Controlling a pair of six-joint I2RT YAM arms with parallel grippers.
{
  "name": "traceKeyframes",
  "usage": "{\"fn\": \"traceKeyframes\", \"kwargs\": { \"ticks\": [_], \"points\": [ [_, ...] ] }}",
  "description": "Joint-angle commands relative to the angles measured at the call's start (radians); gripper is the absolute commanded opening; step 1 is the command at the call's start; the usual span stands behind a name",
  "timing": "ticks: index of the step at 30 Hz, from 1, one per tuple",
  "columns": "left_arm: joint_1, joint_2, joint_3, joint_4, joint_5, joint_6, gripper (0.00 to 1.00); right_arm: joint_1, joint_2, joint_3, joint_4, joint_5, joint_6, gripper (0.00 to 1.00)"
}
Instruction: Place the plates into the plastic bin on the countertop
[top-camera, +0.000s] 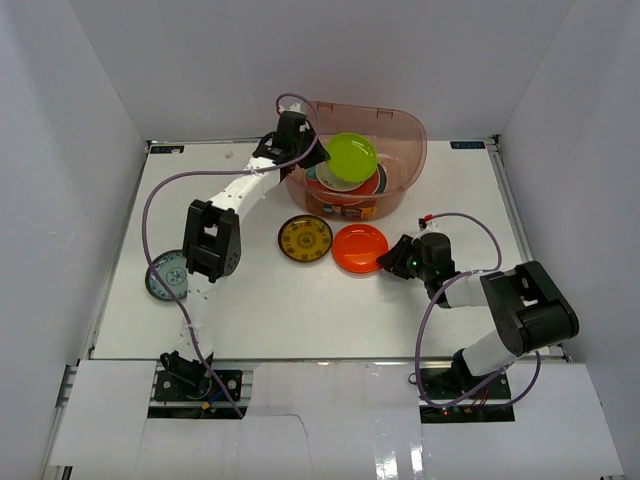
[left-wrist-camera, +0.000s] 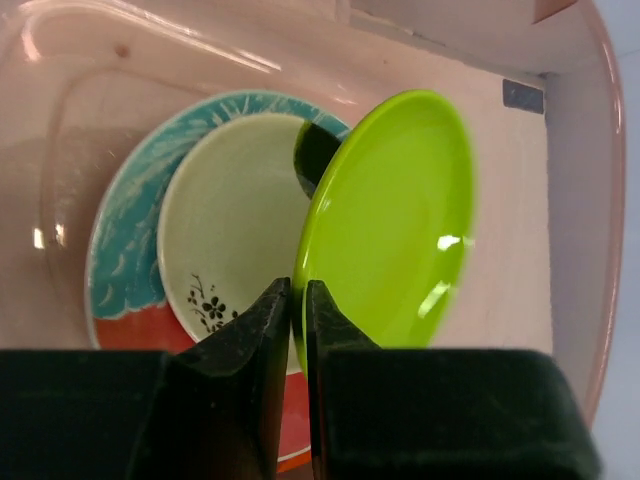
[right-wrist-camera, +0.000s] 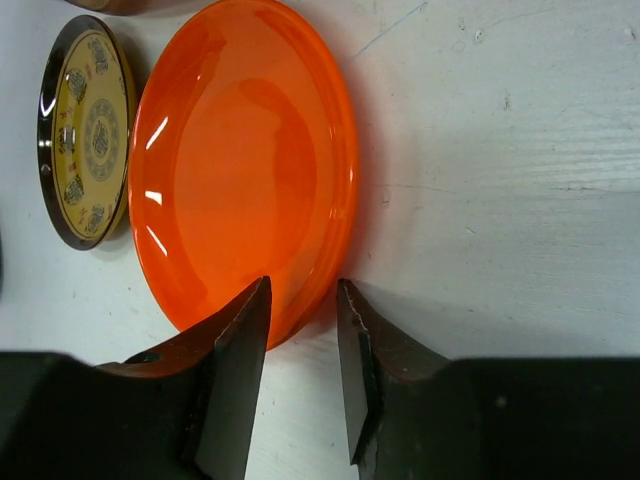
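Observation:
My left gripper (top-camera: 318, 156) is shut on the rim of the lime green plate (top-camera: 351, 156), holding it tilted over the plastic bin (top-camera: 408, 140). In the left wrist view the fingers (left-wrist-camera: 270, 330) pinch the lime green plate (left-wrist-camera: 390, 220) above a cream plate (left-wrist-camera: 235, 215) stacked on a red-teal floral plate (left-wrist-camera: 120, 220). My right gripper (top-camera: 388, 260) is open, its jaws straddling the near rim of the orange plate (top-camera: 359, 247), which lies flat on the countertop (top-camera: 300, 310). The orange plate (right-wrist-camera: 240, 170) is left of centre in the right wrist view, next to the brown-gold plate (right-wrist-camera: 85, 130).
The brown-gold plate (top-camera: 305, 239) lies left of the orange one, in front of the bin. A small blue-patterned plate (top-camera: 167, 276) lies at the left, partly under the left arm. White walls enclose the countertop.

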Motion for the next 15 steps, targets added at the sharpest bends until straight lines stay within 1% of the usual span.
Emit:
{"fn": "traceKeyframes", "kwargs": {
  "ticks": [1,2,3,5,7,8,9,10,11,12,13,14,15],
  "points": [
    [-0.008,-0.019,0.059,-0.022,0.021,0.02,0.27,-0.004,0.013,0.009,0.001,0.022,0.009,0.32],
    [-0.008,-0.019,0.056,-0.023,0.024,0.019,0.33,-0.003,0.009,0.009,0.001,0.025,0.009,0.28],
    [-0.008,-0.027,0.05,-0.023,0.027,0.017,0.45,-0.004,0.007,0.011,-0.001,0.031,0.009,0.23],
    [-0.008,-0.045,0.052,-0.022,0.039,0.025,0.54,-0.006,-0.005,0.008,-0.002,0.032,0.009,0.13],
    [-0.008,-0.091,0.058,-0.02,0.044,0.036,0.63,-0.006,-0.051,-0.015,-0.009,0.038,0.003,0.11],
    [-0.008,-0.113,0.059,-0.02,0.046,0.054,0.7,-0.006,-0.103,-0.026,-0.015,0.04,-0.003,0.09],
    [-0.01,-0.137,0.059,-0.02,0.046,0.065,0.74,-0.004,-0.137,-0.036,-0.027,0.042,-0.01,0.08],
    [-0.01,-0.195,0.044,-0.02,0.047,0.077,0.76,-0.004,-0.177,-0.049,-0.07,0.042,-0.026,0.08],
    [-0.008,-0.229,0.027,-0.02,0.039,0.1,0.8,-0.004,-0.268,-0.066,-0.102,0.042,-0.034,0.08],
    [-0.008,-0.267,0.003,-0.022,0.032,0.111,0.81,-0.004,-0.315,-0.072,-0.137,0.029,-0.043,0.08],
    [-0.01,-0.309,-0.079,-0.019,0.023,0.118,0.81,-0.004,-0.368,-0.079,-0.189,0.016,-0.056,0.08],
    [-0.008,-0.405,-0.136,-0.014,-0.003,0.125,0.81,-0.004,-0.477,-0.087,-0.218,0.002,-0.06,0.08],
    [-0.008,-0.456,-0.202,0.007,-0.017,0.134,0.81,-0.004,-0.528,-0.083,-0.255,-0.003,-0.065,0.08]
  ]
}}
